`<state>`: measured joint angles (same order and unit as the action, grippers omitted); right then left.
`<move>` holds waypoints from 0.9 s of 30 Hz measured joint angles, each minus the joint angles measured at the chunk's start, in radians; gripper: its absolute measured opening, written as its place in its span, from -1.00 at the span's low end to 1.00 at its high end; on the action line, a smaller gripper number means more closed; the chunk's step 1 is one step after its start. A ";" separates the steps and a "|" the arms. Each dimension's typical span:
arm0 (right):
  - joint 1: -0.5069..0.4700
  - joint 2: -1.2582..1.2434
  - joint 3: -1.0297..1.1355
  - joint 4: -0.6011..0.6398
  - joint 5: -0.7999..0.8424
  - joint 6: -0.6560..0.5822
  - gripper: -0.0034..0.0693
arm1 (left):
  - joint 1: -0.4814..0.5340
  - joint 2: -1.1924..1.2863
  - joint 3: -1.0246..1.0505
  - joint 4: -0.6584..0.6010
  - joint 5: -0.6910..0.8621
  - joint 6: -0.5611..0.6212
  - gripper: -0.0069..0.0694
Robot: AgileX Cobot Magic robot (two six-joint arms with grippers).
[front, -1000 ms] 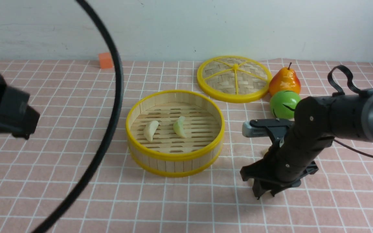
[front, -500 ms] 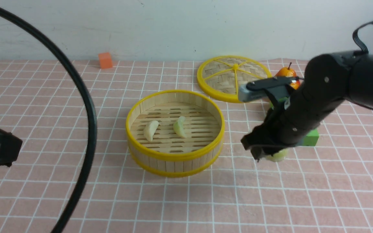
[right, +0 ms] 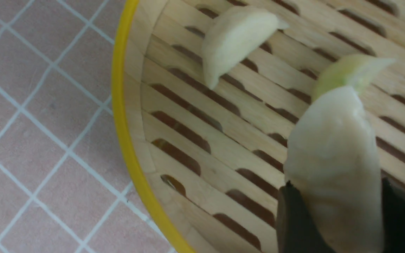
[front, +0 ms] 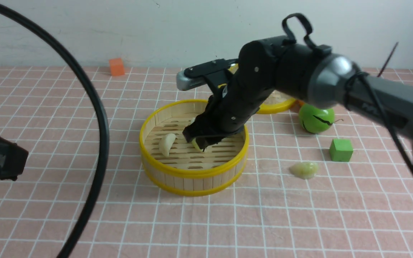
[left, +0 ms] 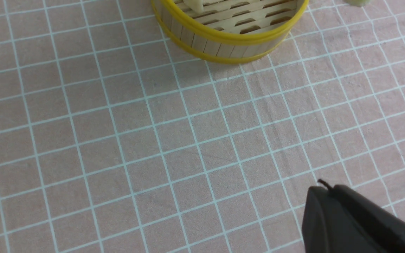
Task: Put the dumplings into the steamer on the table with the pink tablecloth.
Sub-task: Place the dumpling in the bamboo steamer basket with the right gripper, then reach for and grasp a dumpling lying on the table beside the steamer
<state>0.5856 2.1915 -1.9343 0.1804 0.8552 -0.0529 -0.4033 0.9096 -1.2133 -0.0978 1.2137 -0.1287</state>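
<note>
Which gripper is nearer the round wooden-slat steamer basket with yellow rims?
Right. The right gripper hangs over the steamer, above its slatted floor, shut on a pale crescent dumpling. The left gripper, shut, sits off to the robot's left of it, above bare pink checked cloth.

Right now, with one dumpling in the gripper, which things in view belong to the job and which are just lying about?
Job: steamer; cream dumpling and greenish dumpling inside it; held dumpling in the right gripper; loose dumpling on the pink tablecloth.
Lying about: woven lid; green ball fruit; green cube; orange cube.
</note>
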 joint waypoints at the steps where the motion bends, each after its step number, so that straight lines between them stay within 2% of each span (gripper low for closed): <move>1: 0.006 0.021 -0.021 0.001 0.002 0.000 -0.15 | 0.000 0.000 0.000 0.000 0.000 0.000 -0.85; 10: 0.030 0.123 -0.080 0.007 0.030 -0.004 -0.16 | 0.000 0.000 0.000 0.013 0.002 0.000 -0.85; 16: 0.030 0.106 -0.111 -0.002 0.095 -0.004 0.29 | 0.000 0.000 0.000 0.030 0.004 0.000 -0.85; 17: 0.030 0.091 -0.146 -0.012 0.146 -0.004 0.45 | 0.000 0.000 0.000 0.029 0.004 0.000 -0.85; 19: 0.028 0.066 -0.192 -0.027 0.230 -0.004 0.61 | 0.000 0.000 0.000 0.030 0.004 0.000 -0.85; 22: 0.018 0.025 -0.253 -0.069 0.340 -0.014 0.71 | 0.000 0.000 0.000 0.030 0.004 0.000 -0.85; 27: -0.023 -0.048 -0.261 -0.125 0.376 -0.040 0.67 | 0.000 0.000 0.000 0.030 0.003 0.000 -0.85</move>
<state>0.5626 2.1435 -2.1949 0.0557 1.2309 -0.0927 -0.4033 0.9096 -1.2133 -0.0674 1.2165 -0.1287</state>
